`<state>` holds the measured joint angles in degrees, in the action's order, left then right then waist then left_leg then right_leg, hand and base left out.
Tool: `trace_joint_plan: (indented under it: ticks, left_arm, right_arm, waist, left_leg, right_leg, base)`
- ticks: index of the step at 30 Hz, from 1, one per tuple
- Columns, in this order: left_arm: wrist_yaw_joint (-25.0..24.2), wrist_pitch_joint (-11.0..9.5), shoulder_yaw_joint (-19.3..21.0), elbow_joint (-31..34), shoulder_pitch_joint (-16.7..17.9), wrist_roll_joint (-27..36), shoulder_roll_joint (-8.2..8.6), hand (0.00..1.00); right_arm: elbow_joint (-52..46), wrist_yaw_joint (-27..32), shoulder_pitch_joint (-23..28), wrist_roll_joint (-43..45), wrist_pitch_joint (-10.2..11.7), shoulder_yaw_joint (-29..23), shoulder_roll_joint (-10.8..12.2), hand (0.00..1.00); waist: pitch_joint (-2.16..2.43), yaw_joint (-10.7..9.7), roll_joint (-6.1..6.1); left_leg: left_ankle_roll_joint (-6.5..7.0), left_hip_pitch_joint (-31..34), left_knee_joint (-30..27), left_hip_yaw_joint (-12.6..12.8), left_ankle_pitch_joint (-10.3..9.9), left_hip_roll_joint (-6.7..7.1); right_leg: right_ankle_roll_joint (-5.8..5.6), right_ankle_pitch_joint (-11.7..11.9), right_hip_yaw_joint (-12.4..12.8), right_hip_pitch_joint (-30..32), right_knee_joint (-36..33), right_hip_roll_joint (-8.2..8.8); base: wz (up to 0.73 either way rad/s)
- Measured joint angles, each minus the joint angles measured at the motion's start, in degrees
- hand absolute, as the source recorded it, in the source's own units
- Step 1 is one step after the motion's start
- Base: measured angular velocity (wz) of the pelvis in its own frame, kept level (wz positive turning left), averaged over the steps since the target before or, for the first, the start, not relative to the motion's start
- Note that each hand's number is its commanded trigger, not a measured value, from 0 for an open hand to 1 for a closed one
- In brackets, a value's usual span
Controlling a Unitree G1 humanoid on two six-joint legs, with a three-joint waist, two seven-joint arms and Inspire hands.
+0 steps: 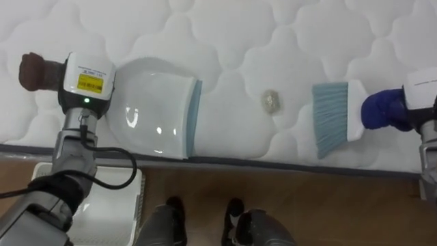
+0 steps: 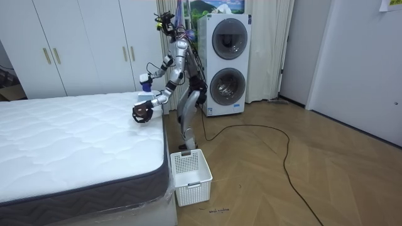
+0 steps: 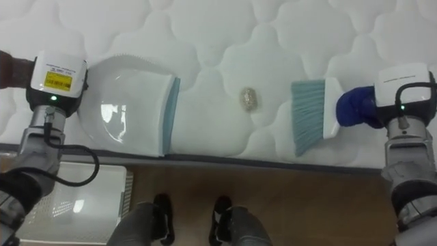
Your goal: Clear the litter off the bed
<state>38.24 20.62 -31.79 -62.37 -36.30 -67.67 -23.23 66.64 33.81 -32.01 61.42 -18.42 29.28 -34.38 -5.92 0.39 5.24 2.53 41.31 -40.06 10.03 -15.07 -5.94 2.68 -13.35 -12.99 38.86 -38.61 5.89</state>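
Observation:
I stand at the long edge of a white quilted mattress [image 1: 225, 41]. A small crumpled grey-green scrap [image 1: 271, 101] lies on it near the edge. Left of the scrap a white dustpan [image 1: 153, 116] with a pale blue lip rests on the mattress, mouth facing the scrap. My left hand [image 1: 85, 78] is shut on the dustpan's dark brown handle [image 1: 31, 72]. Right of the scrap a pale blue brush [image 1: 334, 116] points its bristles at the scrap. My right hand [image 3: 403, 92] is shut on its dark blue handle [image 3: 355, 106]. Both tools stand a short way off the scrap.
A white slatted basket [image 2: 191, 176] stands on the wooden floor beside the bed, by my left foot. Two stacked washing machines [image 2: 226, 63] stand behind me and white wardrobes [image 2: 81, 44] beyond the bed. A dark band [image 1: 287, 166] edges the mattress.

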Motion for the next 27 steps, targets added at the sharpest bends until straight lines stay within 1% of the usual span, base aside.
trace_joint_plan:
  ticks: [2,5,8,9,12,14,18,21,22,23,24,27]
  left_arm:
    - [-0.1,0.0,0.1,-0.2,0.0,0.9,0.26,1.0]
    - [-0.2,0.0,0.0,-0.7,0.0,2.2,0.56,1.0]
    - [-0.2,0.0,0.0,-0.8,0.0,3.0,0.65,1.0]
    - [-0.2,0.0,0.0,-0.8,0.0,3.0,0.81,1.0]
    - [-0.7,0.3,0.0,-0.8,0.0,3.2,1.35,1.0]
    - [-0.9,0.3,0.1,-0.7,0.0,3.5,1.73,1.0]
    - [-0.8,0.3,0.0,-0.6,-0.1,4.1,2.47,1.0]
    - [-0.7,0.2,0.0,-0.6,-0.1,5.1,3.18,1.0]
    - [-0.7,0.2,0.0,-0.6,-0.1,5.3,3.54,1.0]
    - [-0.6,0.2,0.0,-0.6,-0.1,5.3,3.77,1.0]
    - [-0.6,0.2,0.0,-0.6,-0.2,5.3,4.22,1.0]
    - [-0.8,0.2,0.0,-0.6,-0.2,5.8,5.04,1.0]
  right_arm:
    - [0.0,0.0,-0.6,0.0,-0.6,0.0,0.7,1.0]
    - [-0.2,0.0,-1.3,0.0,-1.1,0.4,0.9,1.0]
    - [-0.2,0.0,-1.9,-0.1,-1.2,1.0,1.1,1.0]
    - [-0.3,0.0,-2.0,-0.3,-1.6,1.0,1.4,1.0]
    - [-0.3,-0.3,-2.9,-0.5,-3.1,1.6,3.7,1.0]
    - [-0.7,-0.3,-3.5,-0.5,-3.5,2.1,4.5,1.0]
    - [-2.9,-0.3,-4.4,-0.2,-3.3,4.0,5.0,1.0]
    - [-3.8,-0.2,-4.6,-0.1,-3.1,5.7,6.5,1.0]
    - [-3.9,-0.2,-4.5,0.1,-2.8,5.9,7.1,1.0]
    - [-3.9,-0.2,-4.5,0.3,-2.8,6.0,7.4,1.0]
    - [-4.1,-0.2,-4.5,1.5,-2.9,6.0,7.6,1.0]
    - [-4.4,-0.1,-4.5,3.4,-2.9,6.0,7.9,1.0]
  waist:
    - [-0.01,0.0,0.0]
    - [-0.06,0.1,0.01]
    - [-0.12,0.1,-0.02]
    - [-0.16,0.2,-0.05]
    - [-0.32,0.2,-0.23]
    - [-0.43,0.2,-0.39]
    - [-0.56,0.6,-0.59]
    - [-0.71,1.1,-0.81]
    - [-0.78,1.1,-0.92]
    - [-0.8,1.1,-0.95]
    - [-0.97,1.1,-1.22]
    - [-1.01,1.3,-1.28]
  left_leg:
    - [0.1,-0.1,0.4,-0.1,0.1,0.14]
    - [0.1,-0.1,0.6,-0.1,0.1,0.12]
    - [0.1,0.0,0.7,-0.1,0.1,-0.31]
    - [0.09,0.1,0.6,-0.1,0.1,-0.35]
    - [0.1,0.1,0.6,-0.1,0.1,-0.36]
    - [0.1,0.1,0.6,-0.1,0.1,-0.3]
    - [0.1,0.1,0.6,-0.1,0.1,-0.29]
    - [0.1,0.1,0.6,-0.3,0.1,-0.1]
    - [0.1,0.1,0.7,-0.9,0.1,0.41]
    - [0.1,0.1,0.8,-1.0,0.1,0.55]
    - [0.1,0.2,0.9,-1.2,0.1,0.67]
    - [0.1,0.2,0.9,-1.4,0.1,0.72]
  right_leg:
    - [-0.03,0.0,0.0,0.1,0.1,-0.04]
    - [-0.04,0.0,0.0,0.1,0.3,-0.05]
    - [-0.06,0.0,0.0,0.0,0.6,-0.03]
    - [-0.06,0.0,-0.1,-0.1,0.7,-0.03]
    - [-0.09,0.0,0.0,-0.2,0.9,-0.12]
    - [-0.15,0.0,0.0,-0.2,0.9,-0.21]
    - [-0.18,0.0,-0.1,-0.2,0.9,-0.25]
    - [-0.19,0.0,-0.4,-0.3,0.9,-0.23]
    - [-0.23,0.0,-0.7,-0.4,1.0,-0.15]
    - [-0.26,-0.1,-0.8,-0.4,0.9,-0.05]
    - [-0.27,-0.1,-1.1,-0.6,1.0,0.04]
    - [-0.28,-0.1,-1.1,-0.7,1.0,0.07]
  base:
    - [0.0]
    - [0.0]
    - [0.0]
    - [0.0]
    - [0.0]
    - [0.0]
    - [0.0]
    - [0.04]
    - [0.1]
    - [0.13]
    - [0.1]
    - [0.06]
